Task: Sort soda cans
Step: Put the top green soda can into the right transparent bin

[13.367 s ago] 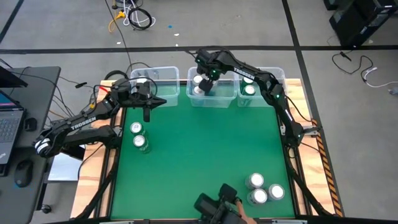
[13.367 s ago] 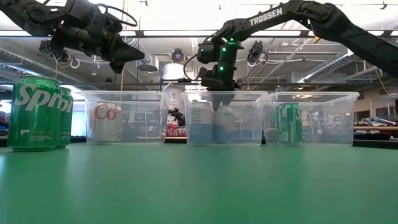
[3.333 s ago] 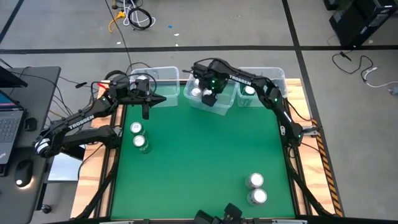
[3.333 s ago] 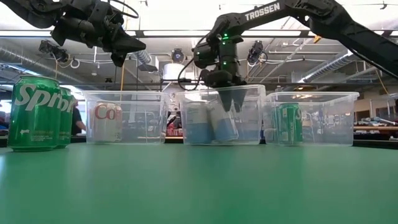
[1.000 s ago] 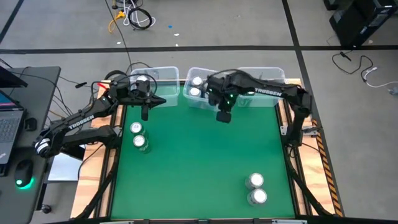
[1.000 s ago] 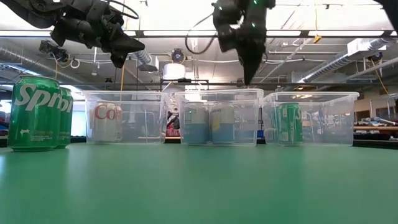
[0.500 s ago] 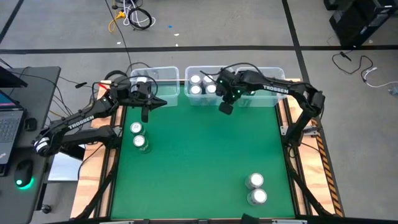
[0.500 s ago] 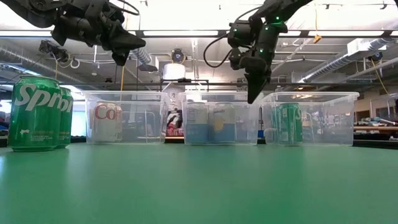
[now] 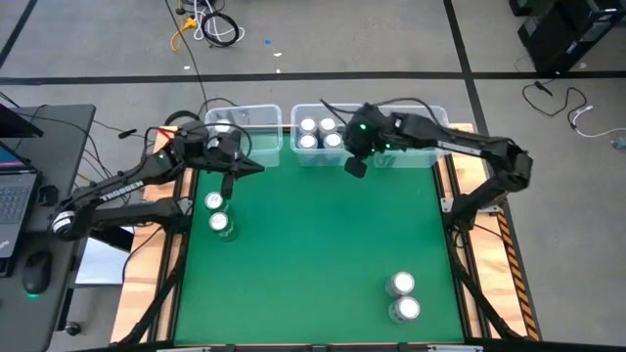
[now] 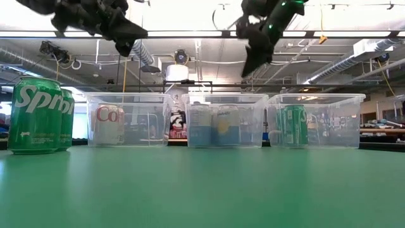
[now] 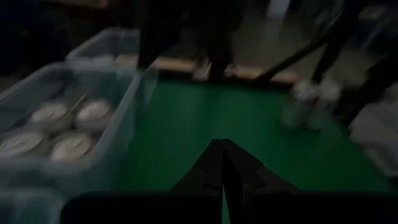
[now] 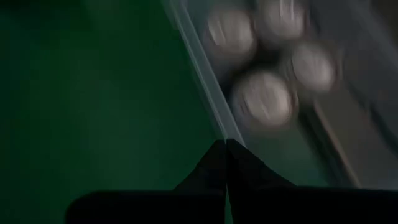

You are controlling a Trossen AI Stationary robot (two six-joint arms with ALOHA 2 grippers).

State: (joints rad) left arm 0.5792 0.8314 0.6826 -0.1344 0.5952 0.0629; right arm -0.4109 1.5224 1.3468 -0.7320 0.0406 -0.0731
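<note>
Two green cans (image 9: 218, 212) stand on the green mat near its left edge; they also show in the low view (image 10: 35, 115). Two silver-topped cans (image 9: 402, 296) stand at the near right. The middle clear bin (image 9: 296, 156) holds several cans (image 9: 321, 136). The left bin (image 10: 130, 119) holds a white can (image 10: 109, 123). The right bin (image 10: 316, 120) holds a green can (image 10: 294, 125). My left gripper (image 9: 232, 174) is shut and empty, in the air just beyond the green cans. My right gripper (image 9: 353, 167) is shut and empty, above the mat just in front of the middle bin.
The three bins line the mat's far edge. The middle of the mat (image 9: 313, 254) is bare. A laptop and a mouse lie on a side desk (image 9: 29, 215) to the left. Cables lie on the floor beyond the table.
My right gripper has come out of the middle bin toward the mat's near side, tipped, and risen above the bin rims. Its arm has swung out to the right. My left gripper has risen a little.
</note>
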